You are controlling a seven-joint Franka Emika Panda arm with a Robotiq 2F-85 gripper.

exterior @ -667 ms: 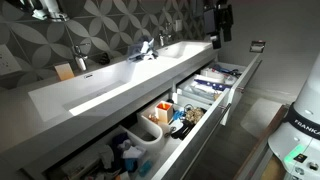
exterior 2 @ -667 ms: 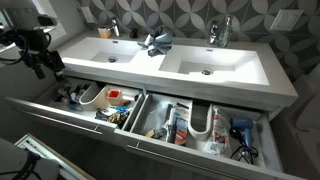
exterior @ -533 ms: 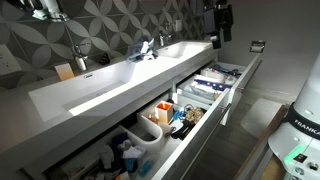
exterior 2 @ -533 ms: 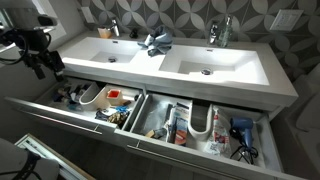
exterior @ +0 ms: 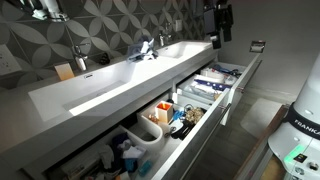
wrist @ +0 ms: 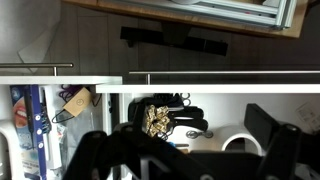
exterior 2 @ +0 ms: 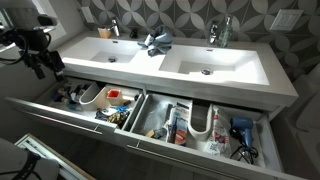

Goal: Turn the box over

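The box, a flat carton with blue and white faces, seems to lie among paler packs in the inner compartment of the hair dryer's drawer in both exterior views (exterior: 212, 84) (exterior 2: 108, 114); I cannot separate it clearly from them. A blue edge shows at the left of the wrist view (wrist: 33, 120). My gripper (exterior: 216, 24) (exterior 2: 46, 64) hangs above the other drawer, well clear of the contents. In the wrist view its dark fingers (wrist: 185, 150) stand wide apart with nothing between them.
A long white double sink (exterior 2: 190, 62) with taps runs above the open drawers (exterior 2: 150, 125). The drawers hold clutter: a gold ornament (wrist: 158, 118), black scissors (wrist: 188, 126), a white cup (wrist: 236, 146), a hair dryer (exterior 2: 240, 130).
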